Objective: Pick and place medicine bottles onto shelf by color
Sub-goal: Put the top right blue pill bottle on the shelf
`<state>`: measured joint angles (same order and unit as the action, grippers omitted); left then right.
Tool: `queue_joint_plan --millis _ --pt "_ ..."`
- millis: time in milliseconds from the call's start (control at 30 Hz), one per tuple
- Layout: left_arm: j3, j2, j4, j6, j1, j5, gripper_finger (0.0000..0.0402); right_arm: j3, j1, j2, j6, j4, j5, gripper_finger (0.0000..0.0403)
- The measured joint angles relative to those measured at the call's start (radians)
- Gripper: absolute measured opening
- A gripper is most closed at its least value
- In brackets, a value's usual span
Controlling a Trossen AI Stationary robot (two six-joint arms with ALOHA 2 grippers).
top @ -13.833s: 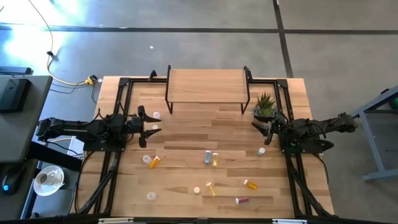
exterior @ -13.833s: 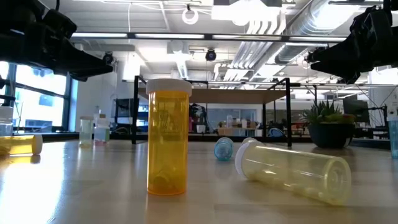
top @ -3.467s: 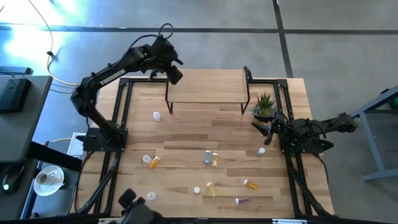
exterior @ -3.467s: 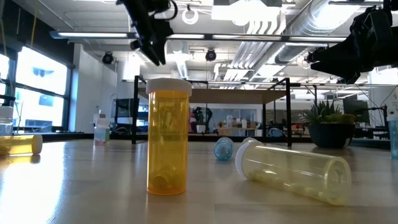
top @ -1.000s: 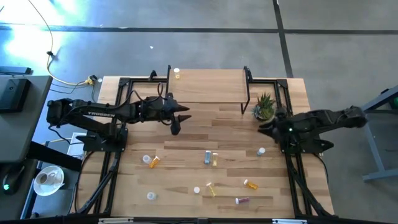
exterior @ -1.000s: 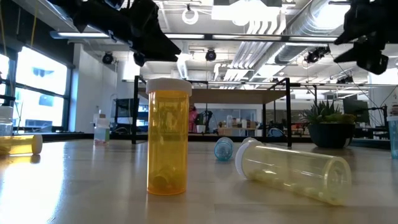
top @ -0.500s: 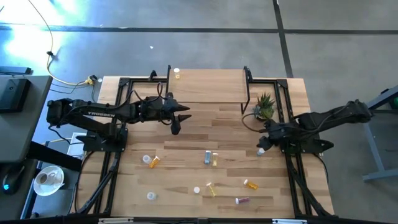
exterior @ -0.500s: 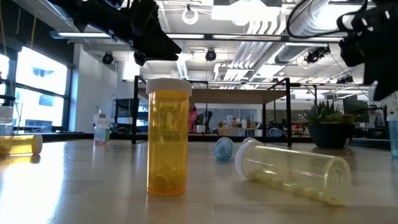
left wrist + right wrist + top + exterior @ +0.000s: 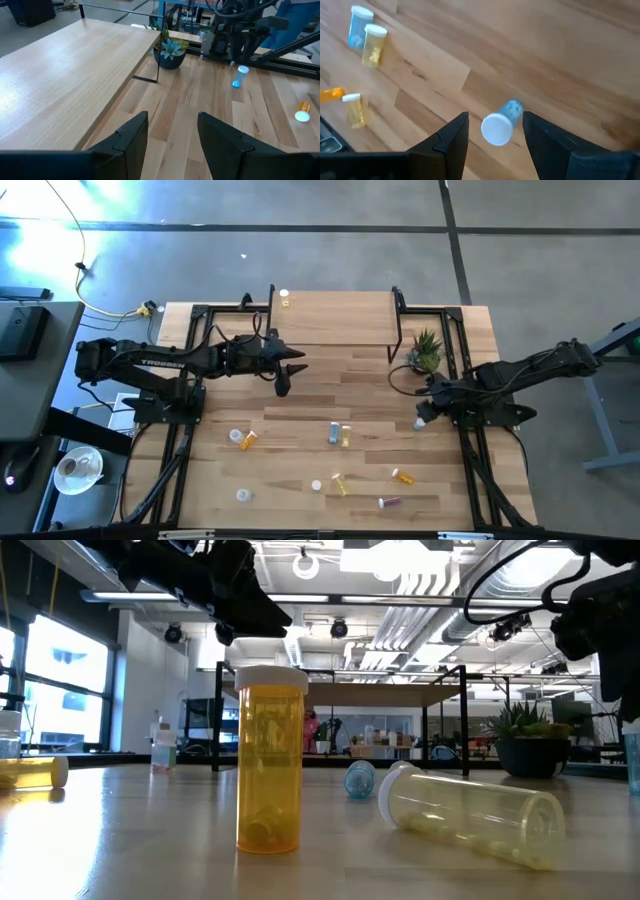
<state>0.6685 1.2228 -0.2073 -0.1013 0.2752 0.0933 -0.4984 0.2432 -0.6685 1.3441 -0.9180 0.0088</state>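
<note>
Wood-plank table (image 9: 300,395), bottles scattered over the near half, shelf (image 9: 330,315) at the far edge with one yellow bottle (image 9: 285,301) parked on its left end. Right gripper (image 9: 492,137) is hung over the blue bottle (image 9: 501,122), fingers spread, nothing held. Probably light, slick plastic that'd tip easily, so it's best pinched mid-body below the cap. Left gripper (image 9: 284,370) is parked unclenched near the shelf's left leg.

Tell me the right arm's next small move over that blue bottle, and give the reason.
Probably lower the right gripper straight down until its open fingers flank the blue bottle, then close. The wrist view shows the white-capped bottle standing between the fingers but not yet gripped, and the high view puts the gripper directly over it. The left gripper waits open in front of the shelf.
</note>
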Motion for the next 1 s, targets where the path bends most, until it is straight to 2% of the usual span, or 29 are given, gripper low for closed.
queue_joint_plan --millis 233,633,1000 --pt "0.0 0.0 0.0 0.0 0.0 0.0 0.0161 0.0 0.003 -0.026 -0.001 0.002 -0.006 0.0177" --pt "0.0 0.0 0.0 0.0 0.0 0.011 0.0161 0.0 0.125 -0.146 0.083 0.047 0.015 0.0177" --pt "0.0 0.0 0.0 0.0 0.0 0.03 0.0161 0.0 0.165 -0.251 0.096 0.077 0.048 0.0177"
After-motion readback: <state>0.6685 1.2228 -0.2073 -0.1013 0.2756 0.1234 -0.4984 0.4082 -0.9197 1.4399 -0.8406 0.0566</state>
